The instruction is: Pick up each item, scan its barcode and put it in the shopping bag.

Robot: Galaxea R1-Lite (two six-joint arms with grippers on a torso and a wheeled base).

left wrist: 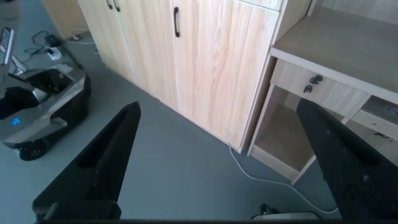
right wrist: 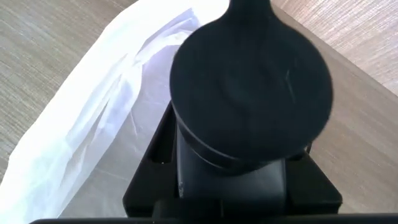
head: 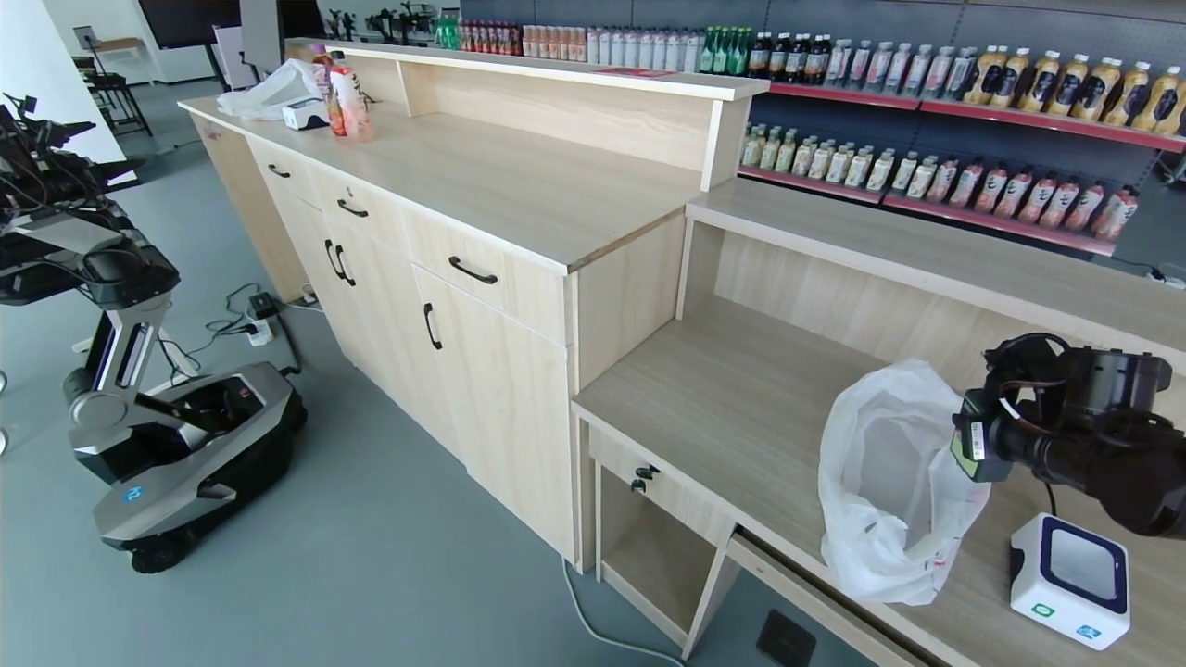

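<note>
My right gripper [head: 975,446] is shut on a dark bottle [right wrist: 249,106] and holds it just above the mouth of the white shopping bag [head: 889,491]. In the head view a greenish label [head: 966,451] shows at the gripper's tip. The bag [right wrist: 93,124] stands open on the low desk, right under the bottle. A white barcode scanner [head: 1070,579] with a blue-framed window sits on the desk to the right of the bag. My left gripper [left wrist: 217,155] hangs open over the grey floor in front of the cabinets, with nothing between its fingers [left wrist: 99,168].
The low wooden desk [head: 732,389] has a small drawer with a key [head: 644,477]. On the tall counter's far end stand bottles [head: 347,97], a white box [head: 304,113] and another plastic bag [head: 269,88]. Another robot [head: 148,435] is parked on the floor at left. Shelves of drinks [head: 927,120] line the back wall.
</note>
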